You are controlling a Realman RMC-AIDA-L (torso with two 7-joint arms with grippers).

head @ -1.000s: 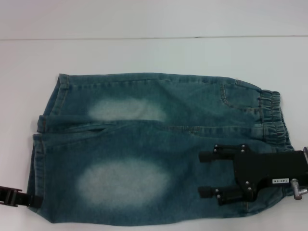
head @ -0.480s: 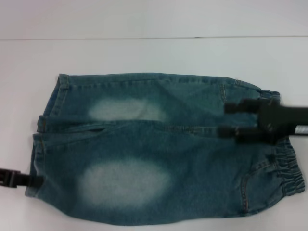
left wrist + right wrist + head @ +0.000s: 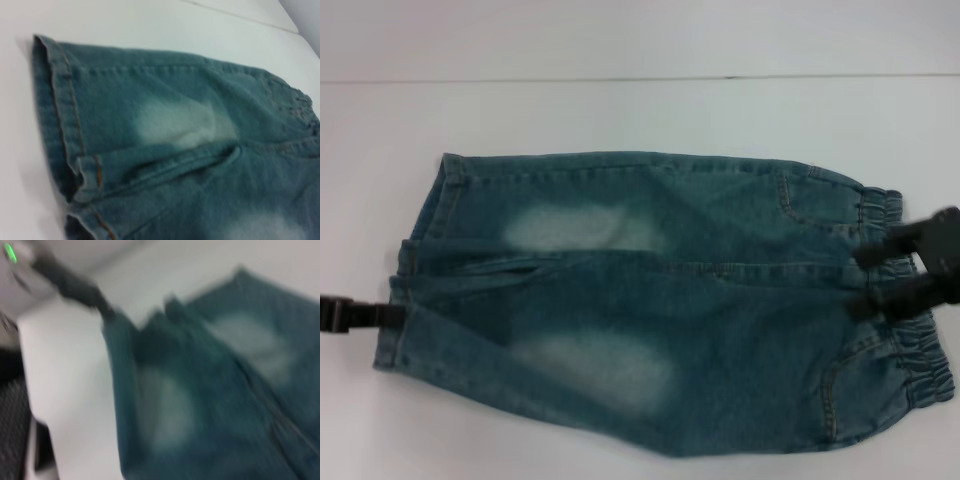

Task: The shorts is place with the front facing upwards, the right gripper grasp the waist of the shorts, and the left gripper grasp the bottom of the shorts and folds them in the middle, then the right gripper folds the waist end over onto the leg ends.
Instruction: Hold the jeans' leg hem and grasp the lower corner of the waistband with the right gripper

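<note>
Denim shorts (image 3: pixel 660 300): near leg hem pinched in left gripper (image 3: pixel 382 316); waistband beneath right gripper (image 3: pixel 885 275), fingers spread, ungrasping.

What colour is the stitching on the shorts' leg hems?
Orange, on the blue-green denim shorts; clearest in the left wrist view.

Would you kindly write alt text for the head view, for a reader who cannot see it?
Blue-green denim shorts lie on a white table, their near leg lifted and partly folded. The left claw meets the hem at the left; the right claw is over the elastic waistband at the right.
</note>
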